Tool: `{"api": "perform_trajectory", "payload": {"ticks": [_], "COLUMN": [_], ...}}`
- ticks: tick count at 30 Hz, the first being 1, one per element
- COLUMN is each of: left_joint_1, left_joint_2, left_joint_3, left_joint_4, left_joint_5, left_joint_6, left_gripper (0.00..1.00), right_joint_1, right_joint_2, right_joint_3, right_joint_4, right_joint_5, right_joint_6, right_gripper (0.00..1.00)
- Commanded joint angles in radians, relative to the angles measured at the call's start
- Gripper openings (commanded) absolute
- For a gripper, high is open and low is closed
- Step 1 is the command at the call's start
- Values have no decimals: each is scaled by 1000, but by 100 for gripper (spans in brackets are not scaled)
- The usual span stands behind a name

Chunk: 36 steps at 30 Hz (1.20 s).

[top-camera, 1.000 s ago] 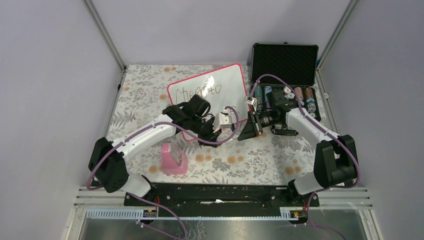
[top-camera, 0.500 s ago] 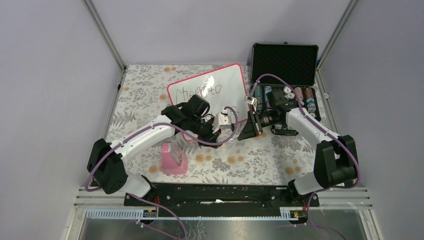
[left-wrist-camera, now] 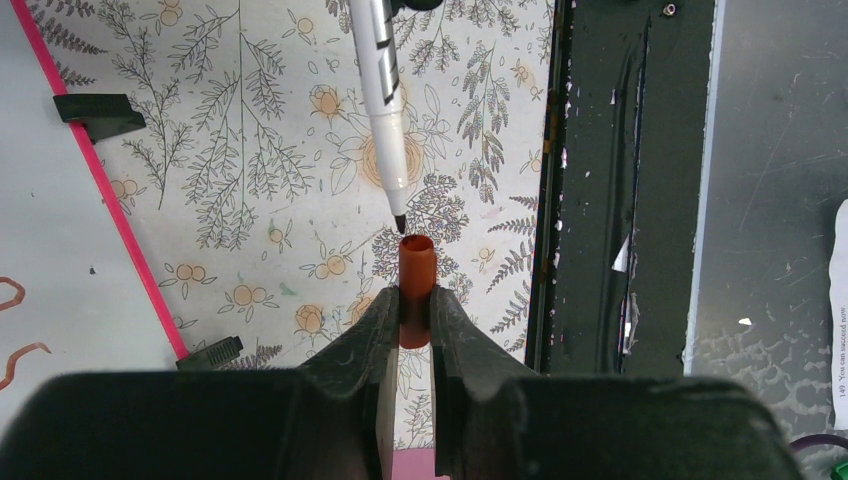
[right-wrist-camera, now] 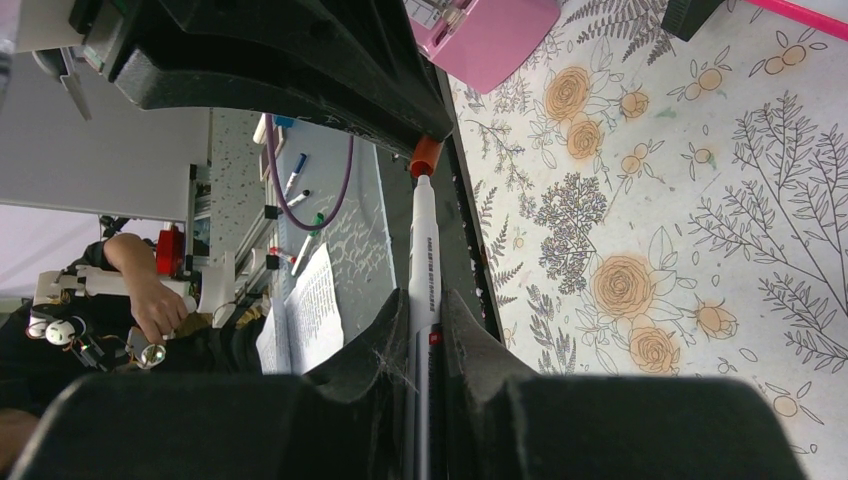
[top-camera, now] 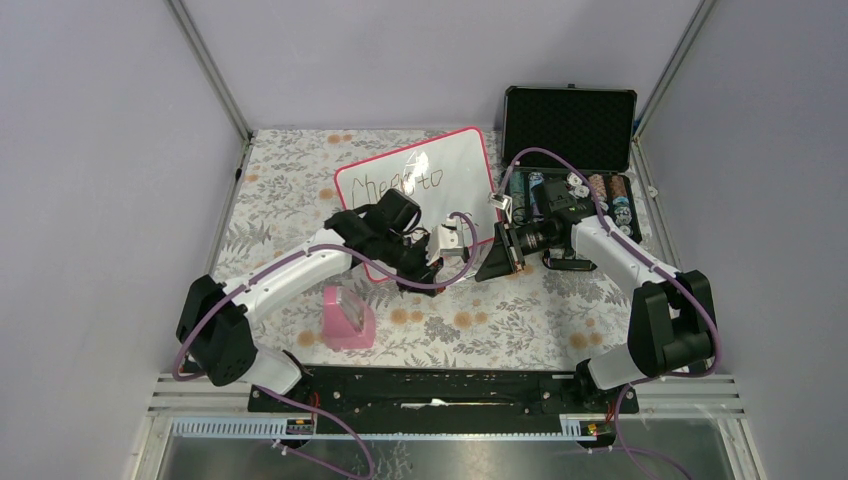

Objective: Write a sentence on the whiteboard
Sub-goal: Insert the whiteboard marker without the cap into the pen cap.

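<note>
The left gripper (left-wrist-camera: 415, 305) is pinching an orange cap (left-wrist-camera: 416, 262), its mouth just beside the tip of the marker (left-wrist-camera: 378, 90) that the right gripper (right-wrist-camera: 425, 305) is clamping; behind them the whiteboard (top-camera: 455, 160) is lying on the floral cloth (top-camera: 500, 320), carrying the sentence (top-camera: 400, 184)

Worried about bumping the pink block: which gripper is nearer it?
Left. The left gripper, shut on the orange cap, is beyond the pink block, to the right; the right gripper is farther right.
</note>
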Motion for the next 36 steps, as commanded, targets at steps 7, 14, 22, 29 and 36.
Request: {"api": "perform_trajectory", "payload": {"ticks": [7, 14, 22, 29, 36], "left_joint_1": [2, 2, 2, 2, -1], "left_joint_2": [4, -13, 2, 2, 13], "left_joint_3": [40, 30, 42, 42, 59], "left_joint_4": [28, 34, 36, 36, 34], "left_joint_5": [13, 10, 13, 15, 23], "left_joint_6": [-8, -10, -18, -18, -27], "left_gripper": [0, 0, 0, 0, 0], "right_joint_1": [27, 30, 47, 62, 91], "right_joint_2": [-32, -29, -27, -15, 3], "right_joint_3": [27, 26, 26, 31, 44], "right_joint_4": [1, 0, 0, 1, 6], "right_joint_5": [9, 18, 31, 43, 60], "right_joint_6": [-17, -19, -20, -24, -19], "right_gripper": [0, 0, 0, 0, 0]}}
